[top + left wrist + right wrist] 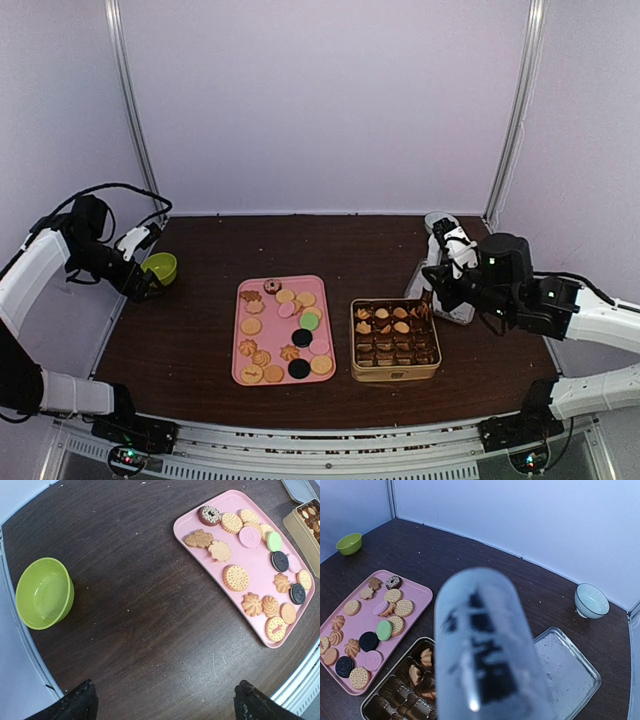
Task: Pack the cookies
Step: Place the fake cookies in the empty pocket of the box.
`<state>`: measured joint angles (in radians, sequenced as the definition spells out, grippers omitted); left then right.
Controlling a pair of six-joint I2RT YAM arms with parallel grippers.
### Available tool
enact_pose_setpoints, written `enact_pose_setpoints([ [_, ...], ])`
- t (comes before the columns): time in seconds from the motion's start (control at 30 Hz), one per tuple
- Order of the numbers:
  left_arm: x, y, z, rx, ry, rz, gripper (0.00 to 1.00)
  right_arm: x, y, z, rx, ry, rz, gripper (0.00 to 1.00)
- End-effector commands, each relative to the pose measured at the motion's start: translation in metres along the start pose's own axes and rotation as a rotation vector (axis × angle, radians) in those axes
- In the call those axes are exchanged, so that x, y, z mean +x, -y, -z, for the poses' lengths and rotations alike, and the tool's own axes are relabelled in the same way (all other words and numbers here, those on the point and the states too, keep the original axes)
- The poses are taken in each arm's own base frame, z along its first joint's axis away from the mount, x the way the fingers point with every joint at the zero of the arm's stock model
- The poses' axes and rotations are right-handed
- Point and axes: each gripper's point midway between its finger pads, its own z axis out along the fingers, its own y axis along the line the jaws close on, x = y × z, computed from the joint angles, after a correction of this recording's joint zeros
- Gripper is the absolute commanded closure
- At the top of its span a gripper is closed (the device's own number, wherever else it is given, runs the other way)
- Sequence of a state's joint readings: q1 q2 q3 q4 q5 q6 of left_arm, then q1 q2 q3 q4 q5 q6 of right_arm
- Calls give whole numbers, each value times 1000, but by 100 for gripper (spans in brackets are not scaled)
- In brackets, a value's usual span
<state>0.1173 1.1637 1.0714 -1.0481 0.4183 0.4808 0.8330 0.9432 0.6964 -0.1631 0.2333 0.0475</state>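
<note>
Several cookies (285, 328) lie on a pink tray (243, 378): tan round and flower-shaped ones, plus pink, black and green discs (250, 565) (365, 625). A gold tin (396, 376) with dark paper cups stands right of the tray, and its far cups hold tan cookies (422, 665). My right gripper (434, 294) hangs over the tin's far right corner. It is shut on metal tongs (490, 650), which blur across the right wrist view and hide its fingers. My left gripper (165, 702) is wide open over bare table, left of the tray, near the green bowl.
A green bowl (160, 267) (44, 593) sits at the table's left edge. A pale bowl (591, 600) (440, 222) stands at the back right. A silver tray lies on the table right of the tin.
</note>
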Motion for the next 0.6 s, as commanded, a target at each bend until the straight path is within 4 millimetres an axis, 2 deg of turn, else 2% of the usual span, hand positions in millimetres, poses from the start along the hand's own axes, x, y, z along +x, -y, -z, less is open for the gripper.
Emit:
enact_pose_setpoints([
  [0.0, -10, -1, 4, 13, 29, -13, 2, 1, 12, 4, 39, -1, 0, 100],
  [0.57, -12, 1, 5, 28, 29, -9, 2, 8, 5, -8, -6, -33, 3, 98],
])
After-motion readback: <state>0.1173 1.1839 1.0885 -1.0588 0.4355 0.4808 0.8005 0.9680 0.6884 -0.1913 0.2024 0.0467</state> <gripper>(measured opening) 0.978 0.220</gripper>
